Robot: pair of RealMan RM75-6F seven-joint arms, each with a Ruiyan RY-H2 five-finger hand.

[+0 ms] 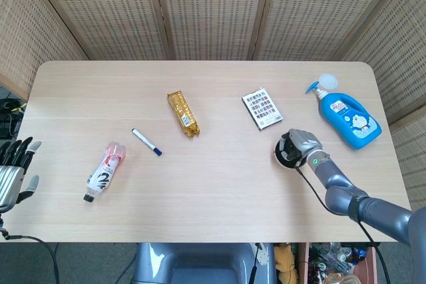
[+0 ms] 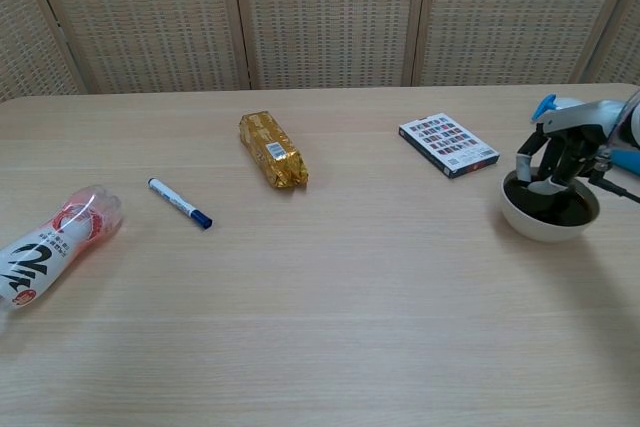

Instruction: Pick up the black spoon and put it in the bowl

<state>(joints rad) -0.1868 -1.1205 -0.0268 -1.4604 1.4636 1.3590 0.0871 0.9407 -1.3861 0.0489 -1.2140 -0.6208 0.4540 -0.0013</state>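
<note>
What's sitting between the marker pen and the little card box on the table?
The gold snack packet lies between the marker pen and the card box, with bare table on both sides. The head view shows it best.

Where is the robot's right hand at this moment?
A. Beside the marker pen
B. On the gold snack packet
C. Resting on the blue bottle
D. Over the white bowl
D: in both views the right hand sits directly over the white bowl, fingers pointing down into it, well apart from the other items on the table.

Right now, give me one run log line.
right hand over bowl | spoon not clearly visible | left hand idle, holding nothing
</note>
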